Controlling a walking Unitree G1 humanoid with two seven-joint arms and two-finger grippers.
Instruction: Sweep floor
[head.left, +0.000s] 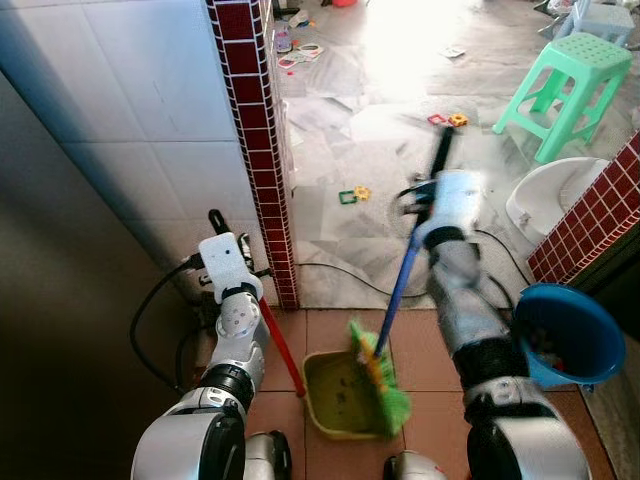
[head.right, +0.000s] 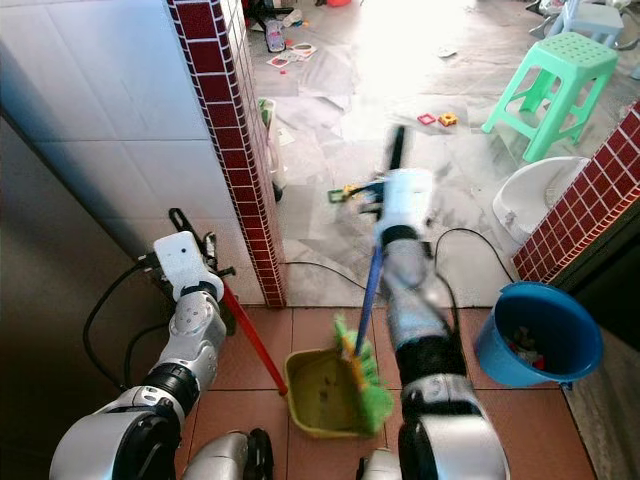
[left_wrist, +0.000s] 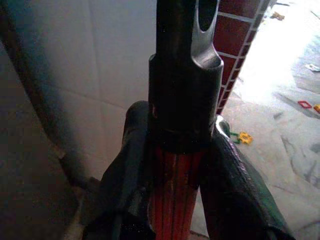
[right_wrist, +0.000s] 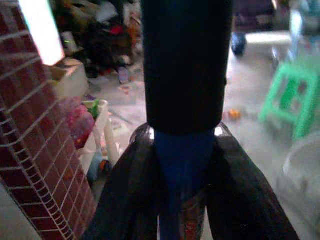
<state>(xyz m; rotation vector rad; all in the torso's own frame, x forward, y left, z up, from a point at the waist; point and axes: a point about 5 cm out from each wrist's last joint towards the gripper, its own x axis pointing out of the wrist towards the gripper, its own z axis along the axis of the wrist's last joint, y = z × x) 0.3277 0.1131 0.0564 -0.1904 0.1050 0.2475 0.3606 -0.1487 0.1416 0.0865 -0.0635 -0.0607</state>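
Gripping the red handle of the yellow-green dustpan, the left claw sits beside the tiled wall. At its right, the dustpan rests on the terracotta floor. The right claw clamps the blue broom handle, its green bristles resting in the dustpan. Farther right stands a blue bucket.
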